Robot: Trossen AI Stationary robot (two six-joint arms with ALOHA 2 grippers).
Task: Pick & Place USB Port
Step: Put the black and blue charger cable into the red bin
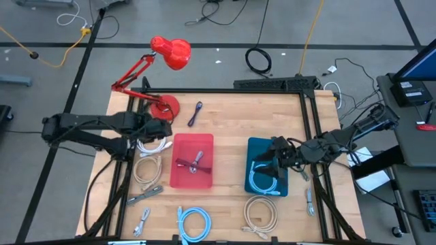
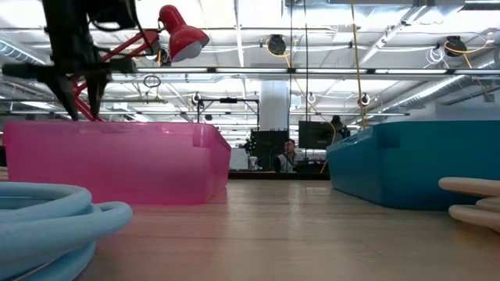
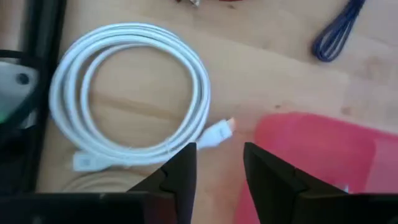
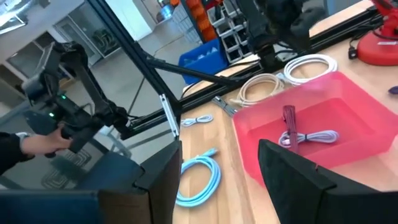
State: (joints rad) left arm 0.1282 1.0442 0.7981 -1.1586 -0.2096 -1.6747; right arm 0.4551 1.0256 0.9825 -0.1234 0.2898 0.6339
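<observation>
Grey floor (image 1: pixel 204 41) strewn with cables beyond the wooden table (image 1: pixel 225 119); far off, ceiling lights (image 2: pixel 273 43) and shelving.

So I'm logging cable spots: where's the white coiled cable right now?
In the high view the white coiled cable lies left of the pink bin, under the left end effector, above a beige coil.

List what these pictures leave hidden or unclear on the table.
- Pink bin: its contents are hidden in the low view by its own wall.
- Blue bin: in the high view the right gripper partly covers the light blue cable inside.
- White cable: in the left wrist view a gripper finger covers a little of its near edge.
</observation>
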